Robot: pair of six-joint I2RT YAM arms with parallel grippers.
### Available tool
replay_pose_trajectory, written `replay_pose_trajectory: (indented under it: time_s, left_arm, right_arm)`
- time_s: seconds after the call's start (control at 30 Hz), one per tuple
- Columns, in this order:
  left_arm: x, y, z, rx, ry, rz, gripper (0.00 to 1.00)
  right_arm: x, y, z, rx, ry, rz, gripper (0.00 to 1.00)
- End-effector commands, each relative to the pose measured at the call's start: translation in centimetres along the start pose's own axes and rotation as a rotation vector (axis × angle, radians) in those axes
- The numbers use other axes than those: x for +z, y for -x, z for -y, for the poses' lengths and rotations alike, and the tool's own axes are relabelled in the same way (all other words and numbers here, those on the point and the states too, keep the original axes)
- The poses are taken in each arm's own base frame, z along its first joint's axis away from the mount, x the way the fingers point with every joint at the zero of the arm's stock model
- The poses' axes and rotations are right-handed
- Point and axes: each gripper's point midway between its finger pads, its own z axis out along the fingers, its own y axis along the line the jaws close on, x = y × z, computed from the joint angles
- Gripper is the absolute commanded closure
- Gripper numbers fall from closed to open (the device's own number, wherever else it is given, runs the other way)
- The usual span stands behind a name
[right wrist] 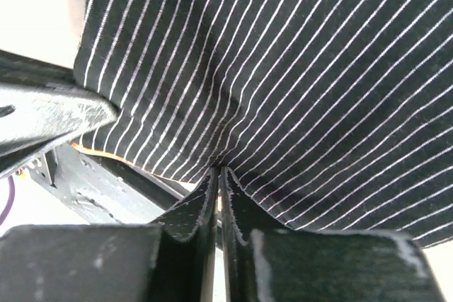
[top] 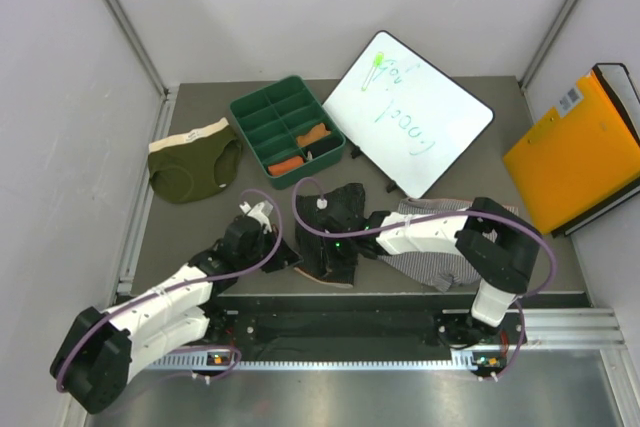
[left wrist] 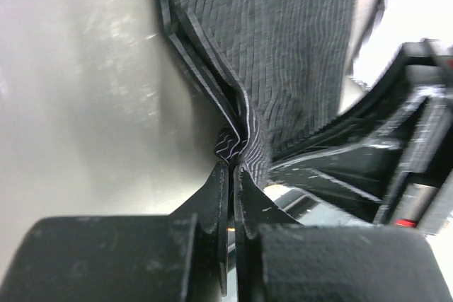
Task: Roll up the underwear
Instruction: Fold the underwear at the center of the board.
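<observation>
Finding: both tools are pinched tight on the dark pinstriped underwear (top: 340,222), which lies near the middle of the desk (top: 180,237). The left tool (left wrist: 232,167) nips a folded edge. The right tool (right wrist: 217,169) nips a pucker in the flat face, and the cloth spreads away beyond its tips. Recommendation: hold both pinches level, draw the cloth taut between them and turn evenly, or the roll will likely skew.

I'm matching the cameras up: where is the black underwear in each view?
Top: black underwear at centre, between left claw and right claw.
Left wrist: upper middle, its folded edge pinched in the left claw.
Right wrist: fills most of the frame, pinched at bottom centre.
Shared landmark: the two claws gripping it.
</observation>
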Motion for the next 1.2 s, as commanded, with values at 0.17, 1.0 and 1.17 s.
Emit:
replay_pose_trajectory:
  time_s: [0.17, 1.0, 1.17]
  left_arm:
    - [-0.1, 2.2, 3.1, 0.077, -0.059, 0.02, 1.0]
    - [1.2, 1.5, 6.5, 0.192, -0.095, -0.027, 1.0]
    - [2.5, 0.9, 8.2, 0.222, -0.125, -0.051, 1.0]
  right_arm:
    - [-5.1, 0.9, -0.2, -0.024, -0.03, 0.11, 0.68]
    - [-2.5, -2.9, 6.1, 0.071, -0.193, 0.054, 0.9]
    - [-1.8, -3.4, 6.6, 0.08, -0.195, 0.04, 0.94]
